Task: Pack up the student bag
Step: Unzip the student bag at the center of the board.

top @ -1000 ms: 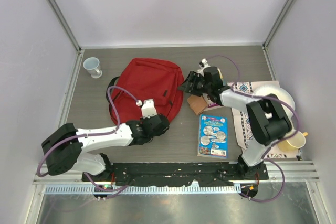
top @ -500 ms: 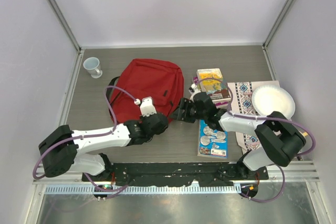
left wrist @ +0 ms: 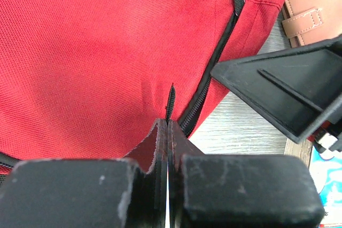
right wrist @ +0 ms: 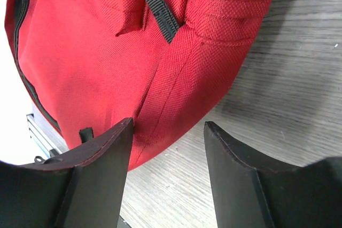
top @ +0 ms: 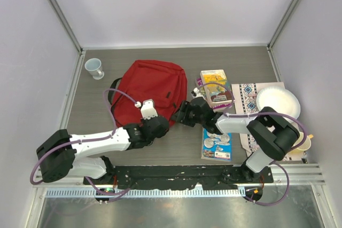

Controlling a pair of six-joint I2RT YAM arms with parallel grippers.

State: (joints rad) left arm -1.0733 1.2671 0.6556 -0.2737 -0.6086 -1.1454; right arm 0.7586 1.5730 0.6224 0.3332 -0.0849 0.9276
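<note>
Far strip: bare tabletop (top: 160,54) is left open behind the student bag (top: 152,86).
Left side: a clear lane is seen between the white cup (top: 94,68) and the bag.
Bag's near edge: taken up by the left gripper (top: 162,125), jaws clamped on the zipper pull (left wrist: 170,102).
Bag's right edge: crowded by the right gripper (top: 183,115), jaws parted; only a narrow gap is left between the grippers.
Right half: blocked by a yellow box (top: 214,76), a comic book (top: 217,141), a placemat (top: 247,100) and a paper plate (top: 278,102).
</note>
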